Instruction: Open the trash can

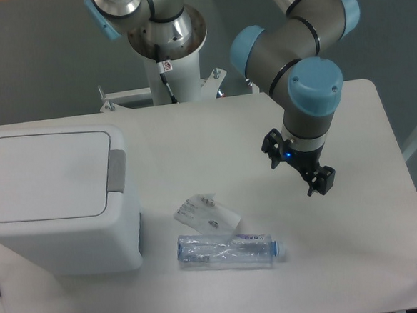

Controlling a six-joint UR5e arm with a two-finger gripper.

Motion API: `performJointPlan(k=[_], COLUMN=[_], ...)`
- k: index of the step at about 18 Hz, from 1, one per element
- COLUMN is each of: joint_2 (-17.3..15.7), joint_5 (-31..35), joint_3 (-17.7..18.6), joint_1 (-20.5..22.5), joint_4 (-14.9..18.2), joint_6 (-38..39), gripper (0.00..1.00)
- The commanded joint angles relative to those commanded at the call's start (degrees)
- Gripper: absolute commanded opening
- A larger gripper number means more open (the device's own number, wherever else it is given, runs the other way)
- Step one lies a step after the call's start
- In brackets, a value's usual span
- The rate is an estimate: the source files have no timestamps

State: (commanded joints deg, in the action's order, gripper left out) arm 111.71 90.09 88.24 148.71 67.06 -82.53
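A white table (359, 260) stands in front of a grey wall. The big white boxy plastic trash can (62, 210) sits at the picture's left edge, its flat lid shut. Its grey push tab (118, 170) runs along the lid's right side, facing the black two-finger gripper (299, 170). The gripper hangs well apart to the picture's right, fingers spread, holding nothing. A clear plastic bottle (228, 250) and a small clear wrapper (207, 212) lie between them, lower down. The gripper likely must cross toward the tab.
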Motion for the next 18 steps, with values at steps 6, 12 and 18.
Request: performJointPlan(k=[6,12,18], joint_2=[-0.1,0.0,-0.7], joint_5=[-0.2,-3.2,-10.9], joint_3=[-0.2,-0.4,-0.3], joint_1=[0.0,0.2,-1.1], joint_4=[0.3,-0.3,-0.4], joint_6=[0.2,5.9,17.0], gripper=[1.00,1.00,1.00])
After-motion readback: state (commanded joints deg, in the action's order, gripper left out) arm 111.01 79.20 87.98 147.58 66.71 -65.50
